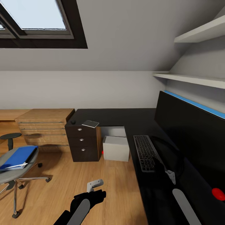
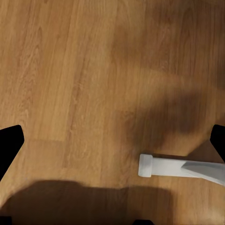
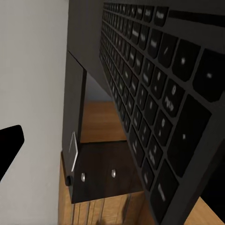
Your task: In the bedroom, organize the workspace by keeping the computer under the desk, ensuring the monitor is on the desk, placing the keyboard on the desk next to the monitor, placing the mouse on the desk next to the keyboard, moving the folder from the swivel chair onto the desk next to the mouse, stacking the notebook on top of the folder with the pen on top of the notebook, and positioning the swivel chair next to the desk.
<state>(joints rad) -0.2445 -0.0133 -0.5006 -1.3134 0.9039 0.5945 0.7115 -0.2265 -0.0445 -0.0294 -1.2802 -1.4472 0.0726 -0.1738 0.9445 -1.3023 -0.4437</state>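
Two grippers sit low in the head view. The left gripper (image 1: 93,185) hangs over the floor (image 2: 70,70), its fingers spread wide with nothing between them. The right gripper (image 1: 170,175) is over the desk (image 1: 125,117), right at the near end of the keyboard (image 1: 145,153). Its wrist view shows one dark finger (image 3: 9,150) off to the side and keys close up, but I cannot tell whether it is spread or clamped on the frame.

Just beyond the right gripper the keyboard lies along the desk's floor-side edge, with the monitor (image 1: 190,134) close on its other side. Farther out, under the desk, stands the computer (image 1: 116,148) beside the drawer unit (image 1: 82,142). On the far corner above the drawers lie the notebook (image 1: 90,123) and the mouse (image 1: 72,122). Well off to the left gripper's outer side is the chair (image 1: 15,175), with the folder (image 1: 18,156) on its seat.

Main risk, as I judge it:
- A careless nudge from the right gripper could push the keyboard off the edge, or swing the arm into the monitor.
- The chair is on castors and may roll away when the folder is grabbed, and the folder's loose papers could spill
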